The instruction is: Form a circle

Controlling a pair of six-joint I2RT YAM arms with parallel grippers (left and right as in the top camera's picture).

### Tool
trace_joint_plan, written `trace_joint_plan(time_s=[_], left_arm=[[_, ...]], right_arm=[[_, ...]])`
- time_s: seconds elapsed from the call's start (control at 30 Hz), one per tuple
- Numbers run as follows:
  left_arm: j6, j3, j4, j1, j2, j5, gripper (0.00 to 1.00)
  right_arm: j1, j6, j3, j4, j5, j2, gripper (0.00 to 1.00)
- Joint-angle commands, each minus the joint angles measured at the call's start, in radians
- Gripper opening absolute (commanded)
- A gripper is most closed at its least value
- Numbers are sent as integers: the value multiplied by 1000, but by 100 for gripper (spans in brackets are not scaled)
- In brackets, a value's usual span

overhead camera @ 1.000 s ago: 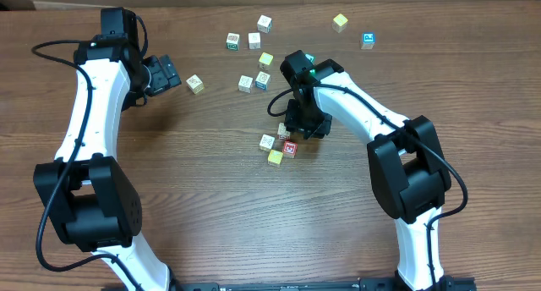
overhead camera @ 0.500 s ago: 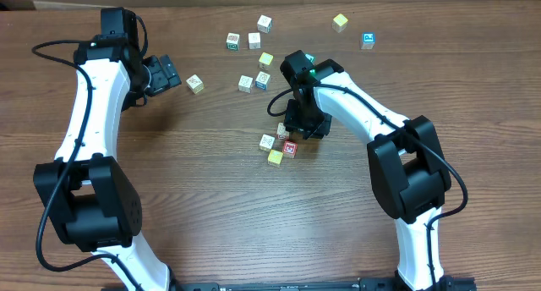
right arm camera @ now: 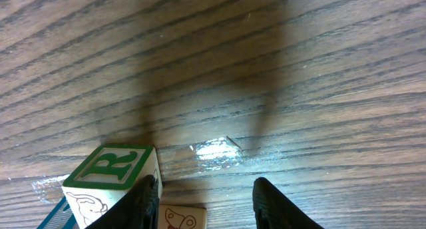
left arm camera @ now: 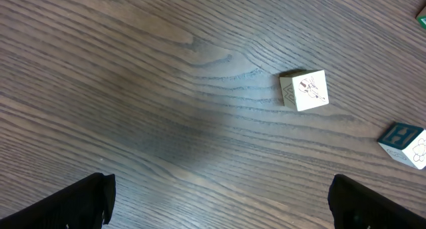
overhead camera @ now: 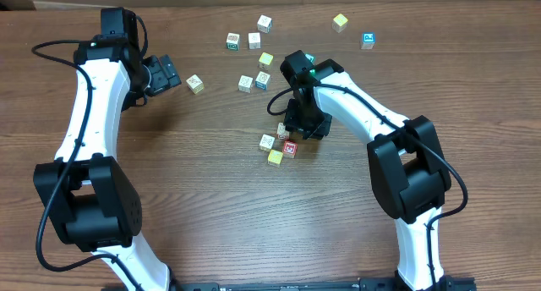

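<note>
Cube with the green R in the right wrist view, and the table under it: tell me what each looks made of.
Cube with the green R: likely pale wood, matte, with printed colour; it shows light bare faces and a green frame around the letter. Table: wood-grain surface, perhaps laminate or sealed wood; it has dark streaked grain and a small glossy glare patch.

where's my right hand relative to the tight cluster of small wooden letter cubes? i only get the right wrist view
Observer: overhead shows the right hand at the far-right edge of the circle, four small wooden letter cubes packed tight
Operator: what's on its near side
Observer: a yellow wooden cube, next to the red-printed cube
Operator: left hand?
Observer: left hand is open and empty, beside a lone whitish wooden cube
</note>
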Motion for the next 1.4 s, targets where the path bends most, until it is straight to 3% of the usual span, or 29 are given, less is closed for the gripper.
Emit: trace_joint_plan(time_s=[0.0,0.37,0.73,1.0,1.37], left_arm=[[-9,16,3,-3,8,7,100],[-9,16,3,-3,8,7,99],[-9,16,3,-3,8,7,99],[-9,16,3,-3,8,7,100],[-9,16,3,-3,8,7,100]], right_arm=[[1,13,-7,0,-16,-25,43],[0,12,-7,0,-13,-25,43],[-3,11,-7,21,173,-25,44],[-3,8,-7,162,183,-25,44],[0,8,-7,174,116,-25,44]])
